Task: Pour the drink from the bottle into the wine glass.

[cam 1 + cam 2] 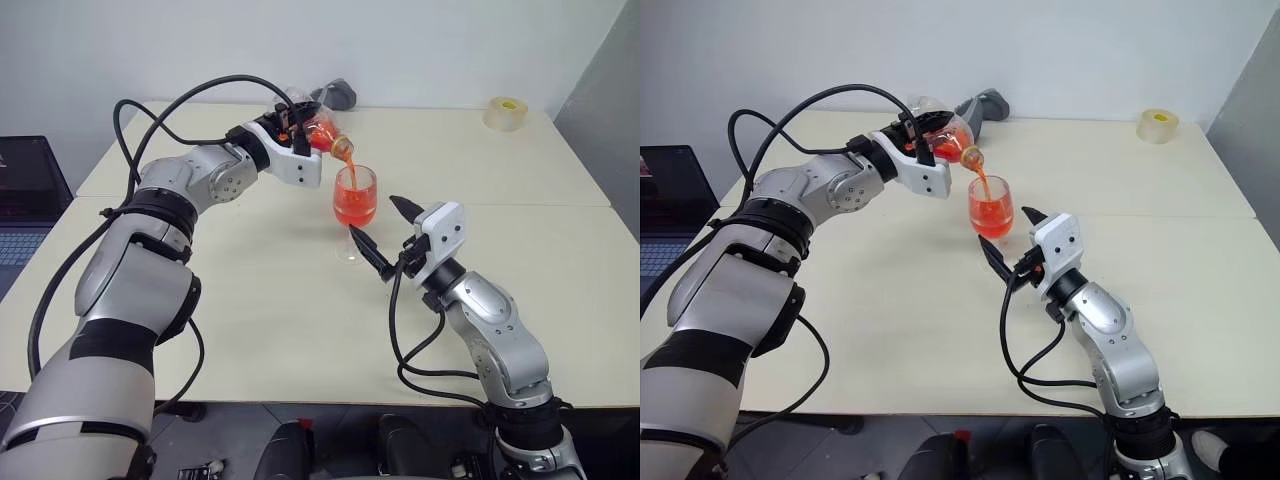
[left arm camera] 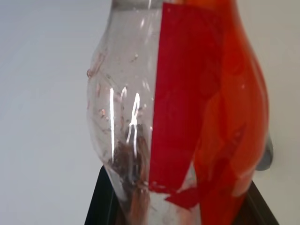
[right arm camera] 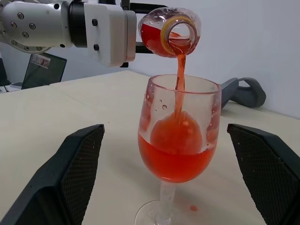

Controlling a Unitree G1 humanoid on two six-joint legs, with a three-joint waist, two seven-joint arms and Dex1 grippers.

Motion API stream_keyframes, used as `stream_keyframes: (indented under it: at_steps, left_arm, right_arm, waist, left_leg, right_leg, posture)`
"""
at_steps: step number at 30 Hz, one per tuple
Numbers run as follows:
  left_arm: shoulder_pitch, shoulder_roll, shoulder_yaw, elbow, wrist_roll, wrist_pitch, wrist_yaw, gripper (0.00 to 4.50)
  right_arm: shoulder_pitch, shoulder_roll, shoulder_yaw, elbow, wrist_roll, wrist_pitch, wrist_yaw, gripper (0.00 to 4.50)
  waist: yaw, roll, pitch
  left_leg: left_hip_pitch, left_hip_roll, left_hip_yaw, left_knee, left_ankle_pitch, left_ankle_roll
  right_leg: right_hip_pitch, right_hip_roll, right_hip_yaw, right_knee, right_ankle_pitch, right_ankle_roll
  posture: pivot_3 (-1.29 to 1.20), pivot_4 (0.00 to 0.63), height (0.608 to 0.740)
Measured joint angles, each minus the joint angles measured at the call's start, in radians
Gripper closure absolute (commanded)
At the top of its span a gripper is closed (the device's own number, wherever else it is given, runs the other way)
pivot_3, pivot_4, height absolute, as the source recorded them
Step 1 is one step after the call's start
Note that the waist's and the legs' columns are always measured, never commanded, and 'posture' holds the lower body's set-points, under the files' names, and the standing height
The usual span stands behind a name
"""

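We judge the pour to be well under way: the left end effector (image 1: 300, 135) is clamped on the bottle (image 1: 322, 133), which hangs tipped over the wine glass (image 1: 355, 205), and a thin stream of the drink (image 3: 180, 79) runs from the open mouth into the bowl. The bowl reads roughly half full, and a reserve of red-orange liquid remains in the lower side of the bottle, so what is left is to empty that reserve, or stop at the wanted level, and then bring the bottle upright. A small red spot lies on the worktop (image 1: 250, 300) just beside the glass foot, which we take for a spilled drop. In the head views the bottle's long axis lies close to level and slightly nose-down, with the mouth pointing toward 4 o'clock and the rounded base toward 10 o'clock; the mouth sits just above the rim, at about 11 o'clock from the glass. The glass stands upright near the worktop centre. The right end effector (image 1: 382, 237) waits with its fingers spread wide either side of the stem, holding nothing and, as far as we can tell, not touching the glass
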State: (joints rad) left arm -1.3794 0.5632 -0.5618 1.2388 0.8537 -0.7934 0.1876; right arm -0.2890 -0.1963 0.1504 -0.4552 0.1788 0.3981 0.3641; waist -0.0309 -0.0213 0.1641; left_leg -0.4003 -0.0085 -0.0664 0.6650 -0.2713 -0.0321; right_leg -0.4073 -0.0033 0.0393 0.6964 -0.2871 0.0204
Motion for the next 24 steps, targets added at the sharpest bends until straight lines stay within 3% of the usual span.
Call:
stream_keyframes:
  at_steps: [17, 24]
  left_arm:
    - [0.048, -0.019, 0.069, 0.0, -0.16, -0.027, -0.163, 3.49]
    - [0.097, -0.069, 0.201, -0.006, -0.358, -0.039, -0.365, 3.49]
  right_arm:
    - [0.0, 0.0, 0.012, 0.0, 0.0, 0.0, 0.004, 0.0]
    - [0.0, -0.025, 0.031, 0.0, 0.0, -0.003, 0.032, 0.0]
  waist:
    - [-0.001, 0.0, 0.0]
    - [-0.001, 0.0, 0.0]
  left_leg:
    - [0.0, 0.0, 0.0, 0.0, 0.0, 0.0]
    - [0.0, 0.0, 0.0, 0.001, 0.0, -0.001]
  right_leg:
    - [0.0, 0.0, 0.0, 0.0, 0.0, 0.0]
    - [0.0, 0.0, 0.0, 0.001, 0.0, 0.0]
  posture:
    - [0.0, 0.15, 0.74]
    - [0.0, 0.15, 0.74]
